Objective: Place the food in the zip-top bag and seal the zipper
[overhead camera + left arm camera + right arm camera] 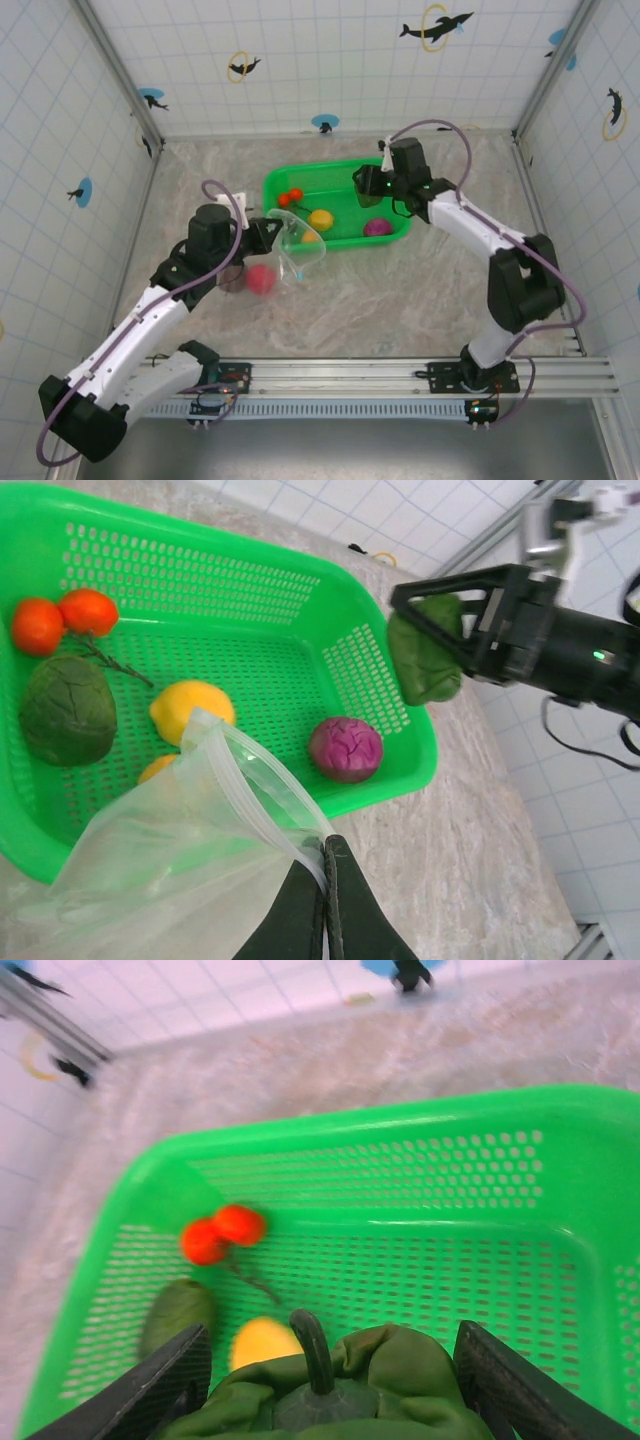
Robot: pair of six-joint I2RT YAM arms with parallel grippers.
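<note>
Filling the bag is only partly done. On the left, the left hand [325, 875] is pinched tight on the rim of the zip-top bag [150, 870] and holds its mouth open next to the basket. The zipper [255, 780] runs along that open rim and is not pressed together yet. From above, a pink food [262, 279] looks to be inside the bag, low down by the left arm. A darker shape [233, 279] sits beside it (I cannot tell what that one is through the crinkly plastic). The bag's lower part rests on the counter [400, 300].

In the middle sits the green basket [400, 765]. 5 foods lie in it, counting the red pair as 1:
- a red pair [62, 620] on a stem
- a dark green one [68, 710]
- a yellow one [190, 705]
- a bit of an orange one [158, 768] peeking out behind the bag
- a purple one [345, 748]

On the right, the right hand [428, 645] has its 2 fingers partly apart. It squeezes a green bell pepper between them, up above the right end of the basket and well apart from the bag's mouth.

What is left, I think, is to carry this green one over and drop it in the bag. Then the 5 from the basket go in, and the zipper gets pressed closed.
</note>
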